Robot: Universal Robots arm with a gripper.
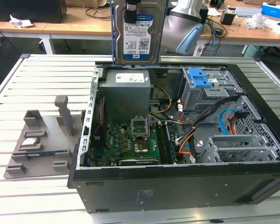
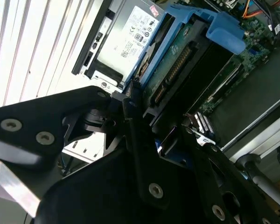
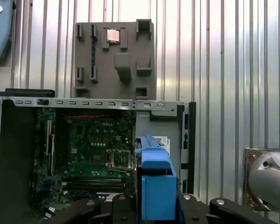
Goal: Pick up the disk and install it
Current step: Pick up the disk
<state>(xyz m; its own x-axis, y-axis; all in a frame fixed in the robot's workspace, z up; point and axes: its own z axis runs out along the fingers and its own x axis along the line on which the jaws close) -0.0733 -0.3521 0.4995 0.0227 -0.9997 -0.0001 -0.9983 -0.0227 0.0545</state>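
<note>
The disk (image 1: 136,39), a silver hard drive with a white-and-blue label in a blue carrier frame, hangs upright above the back edge of the open computer case (image 1: 177,179). My gripper (image 1: 132,10) is shut on its top end. In the second wrist view the disk (image 2: 177,60) runs edge-on away from my black fingers (image 2: 133,116), which clamp it from both sides. In the first wrist view the blue carrier (image 3: 154,182) sticks out between the fingers, over the case's grey power supply.
Inside the case sit a grey power supply (image 1: 126,91), the motherboard (image 1: 130,140), a drive bay with a blue latch (image 1: 199,77) and loose cables. A grey fixture tray (image 1: 42,140) holding a small silver chip (image 1: 31,141) lies on the slatted table at the exterior view's left.
</note>
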